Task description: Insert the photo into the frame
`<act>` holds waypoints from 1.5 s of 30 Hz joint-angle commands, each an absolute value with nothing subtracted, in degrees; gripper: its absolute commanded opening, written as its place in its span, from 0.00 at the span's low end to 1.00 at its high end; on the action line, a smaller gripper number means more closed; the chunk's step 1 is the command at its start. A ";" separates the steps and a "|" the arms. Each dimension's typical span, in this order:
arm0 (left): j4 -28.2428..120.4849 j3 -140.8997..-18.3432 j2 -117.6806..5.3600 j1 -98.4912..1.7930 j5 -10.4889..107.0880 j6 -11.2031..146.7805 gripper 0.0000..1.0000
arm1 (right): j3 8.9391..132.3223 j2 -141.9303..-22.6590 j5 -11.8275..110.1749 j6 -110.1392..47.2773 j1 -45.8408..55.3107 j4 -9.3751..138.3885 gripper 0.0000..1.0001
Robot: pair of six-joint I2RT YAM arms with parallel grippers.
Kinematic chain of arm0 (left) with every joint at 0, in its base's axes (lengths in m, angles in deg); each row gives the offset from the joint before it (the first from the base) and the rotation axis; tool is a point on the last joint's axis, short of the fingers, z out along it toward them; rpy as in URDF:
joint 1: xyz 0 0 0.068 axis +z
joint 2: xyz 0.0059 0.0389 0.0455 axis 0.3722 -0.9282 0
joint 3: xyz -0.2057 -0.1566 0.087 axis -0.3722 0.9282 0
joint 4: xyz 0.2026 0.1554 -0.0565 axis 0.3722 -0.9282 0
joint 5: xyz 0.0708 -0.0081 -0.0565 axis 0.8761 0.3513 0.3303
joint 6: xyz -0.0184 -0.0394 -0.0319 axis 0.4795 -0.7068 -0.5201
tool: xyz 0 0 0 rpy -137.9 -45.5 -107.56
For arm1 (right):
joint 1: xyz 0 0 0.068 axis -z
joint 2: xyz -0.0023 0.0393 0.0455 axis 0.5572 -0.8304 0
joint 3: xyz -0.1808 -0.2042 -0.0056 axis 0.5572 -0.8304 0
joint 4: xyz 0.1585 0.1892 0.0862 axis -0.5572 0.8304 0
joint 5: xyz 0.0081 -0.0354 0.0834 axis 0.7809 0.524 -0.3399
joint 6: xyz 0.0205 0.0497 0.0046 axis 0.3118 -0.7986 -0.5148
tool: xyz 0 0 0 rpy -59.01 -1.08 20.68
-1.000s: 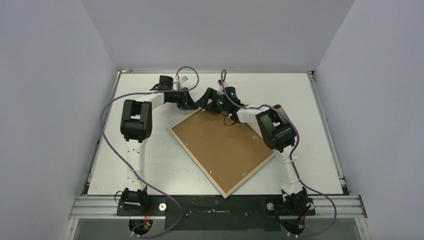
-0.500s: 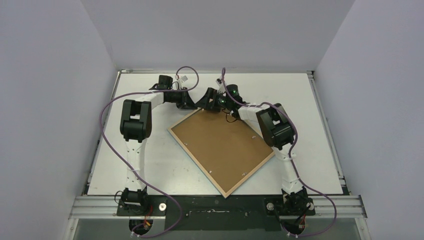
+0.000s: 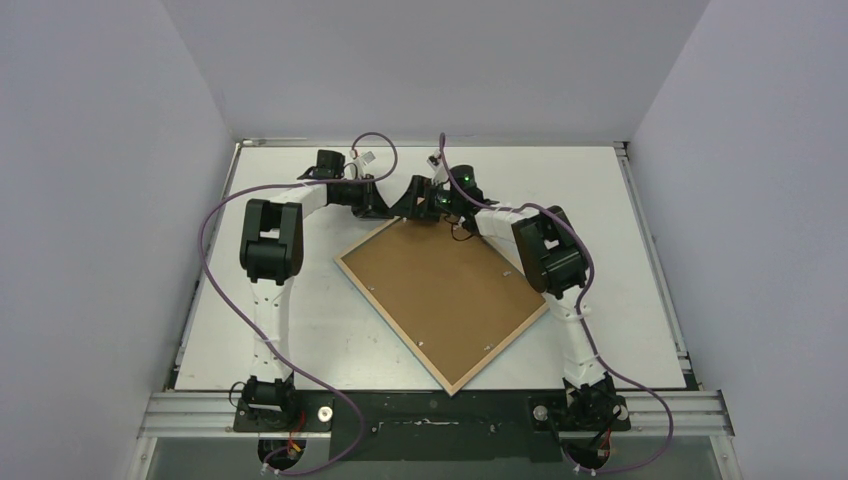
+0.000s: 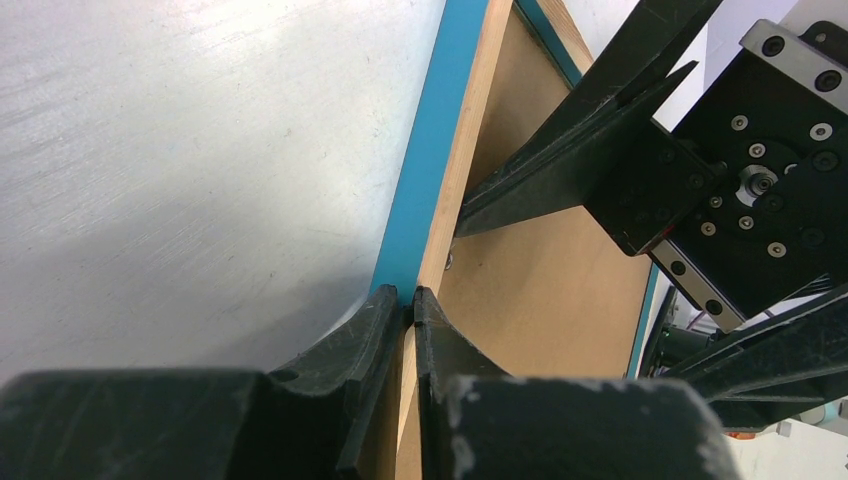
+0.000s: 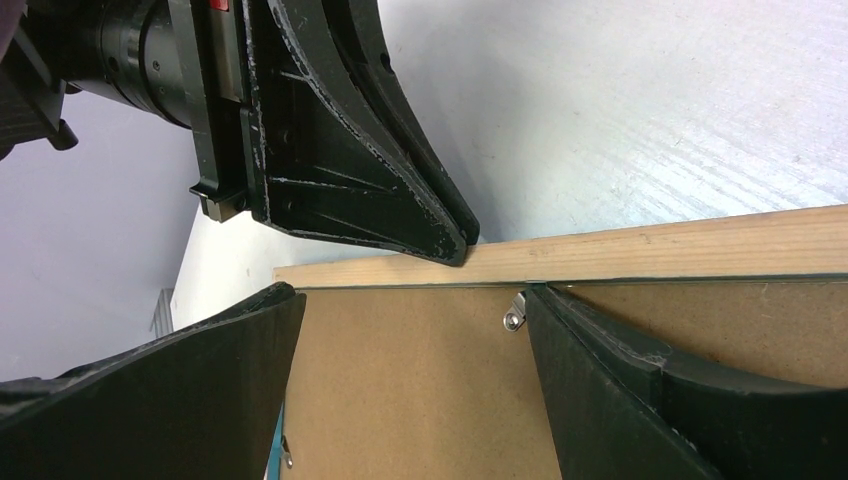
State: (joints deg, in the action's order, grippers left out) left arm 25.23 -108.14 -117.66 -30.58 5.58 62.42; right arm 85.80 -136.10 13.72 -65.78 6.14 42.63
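Scuffed white table point(image 3: 300, 330) between pale grey walls point(image 3: 100, 200) bears the frame point(image 5: 650, 250)

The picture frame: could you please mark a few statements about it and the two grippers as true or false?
1. The frame lies on the table with its brown backing board facing up. True.
2. The left gripper hangs open, clear of the frame. False: it is shut on the frame's wooden edge.
3. The right gripper is open above the backing board. True.
4. Both grippers are at the frame's corner nearest the arm bases. False: they meet at its far corner.
5. A metal clip sits on the backing board just inside the wooden rail. True.
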 commanded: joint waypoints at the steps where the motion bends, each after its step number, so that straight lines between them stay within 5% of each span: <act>1: 20.86 -108.27 -119.55 -34.32 3.47 63.46 0.06 | 89.48 -138.22 8.34 -65.47 2.09 39.30 0.84; 9: 18.46 -107.69 -117.14 -32.37 3.55 64.37 0.07 | 90.99 -134.31 11.46 -61.92 2.40 45.48 0.89; 15: 14.91 -109.24 -111.89 -29.31 4.03 65.92 0.19 | 86.92 -122.29 25.14 -53.39 5.47 57.27 1.00; 20: 10.82 -111.04 -110.94 -29.34 5.53 68.68 0.30 | 78.68 -112.29 36.45 -49.60 10.00 62.58 0.90; 27: 8.74 -118.60 -113.42 -31.00 7.31 69.61 0.36 | 66.99 -103.45 46.74 -51.46 13.16 69.10 0.90; 38: 3.43 -136.13 -125.85 -34.92 9.77 70.80 0.39 | 59.81 -99.37 44.87 -53.61 12.39 66.01 0.98; 45: 4.38 -135.84 -127.06 -36.06 11.66 71.05 0.35 | 63.63 -103.60 47.75 -52.70 6.78 64.78 0.82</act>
